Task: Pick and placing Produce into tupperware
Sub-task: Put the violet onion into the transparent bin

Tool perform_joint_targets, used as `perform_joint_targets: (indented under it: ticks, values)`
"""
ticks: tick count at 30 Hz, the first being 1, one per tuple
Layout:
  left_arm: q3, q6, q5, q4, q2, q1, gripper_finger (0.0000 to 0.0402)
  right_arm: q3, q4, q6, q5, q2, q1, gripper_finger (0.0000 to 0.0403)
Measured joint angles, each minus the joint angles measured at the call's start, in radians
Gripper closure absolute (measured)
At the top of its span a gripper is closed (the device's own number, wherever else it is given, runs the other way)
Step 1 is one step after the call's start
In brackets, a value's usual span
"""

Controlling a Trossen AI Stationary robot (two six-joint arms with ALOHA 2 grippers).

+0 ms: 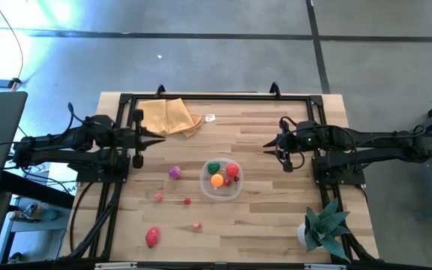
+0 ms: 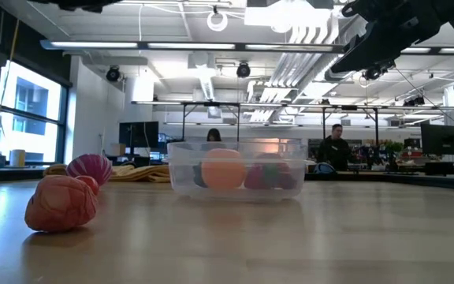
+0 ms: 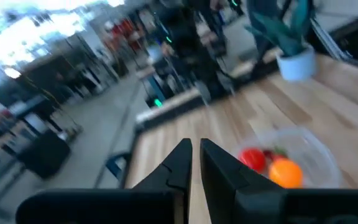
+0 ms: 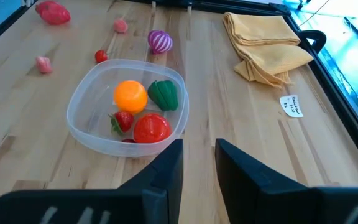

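One wooden desk [image 1: 276,225] on grey floor, office room beyond. Tupperware [image 1: 221,180] mid-desk holds five produce pieces; five more [image 1: 175,173] lie loose to its left. Desk edges framed by black rails. Right hand [image 1: 267,145], slightly parted and empty, hovers right of tupperware; left hand [image 1: 160,139] clenched, empty, far-left.

- my left gripper [image 1: 160,139] is closed and empty, the arm reaching in from the left side, held above the table.
- my right gripper [image 1: 267,145] has a small gap between its fingers [image 4: 166,168], holding nothing, raised high at the right side.
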Motion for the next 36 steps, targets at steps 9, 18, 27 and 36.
perform_joint_targets:
  ticks: [9, 18, 27, 36]
  values:
    - [0.0, -0.012, -0.067, 0.048, 0.003, 0.0, 0.0378, 0.0, 0.0, 0.0, 0.0, 0.0, 0.0, 0.032]
    - [0.005, -0.181, -0.246, -0.092, 0.008, 0.0, 0.0378, 0.0, 0.0, 0.0, 0.0, 0.0, 0.0, 0.032]
    - [0.28, -0.534, -0.395, -0.6, 0.175, 0.0, 0.0378, 0.0, 0.0, 0.0, 0.0, 0.0, 0.0, 0.032]
    - [0.509, -0.799, -0.381, -1.044, 0.559, 0.0, 0.0378, 0.0, 0.0, 0.0, 0.0, 0.0, 0.0, 0.032]
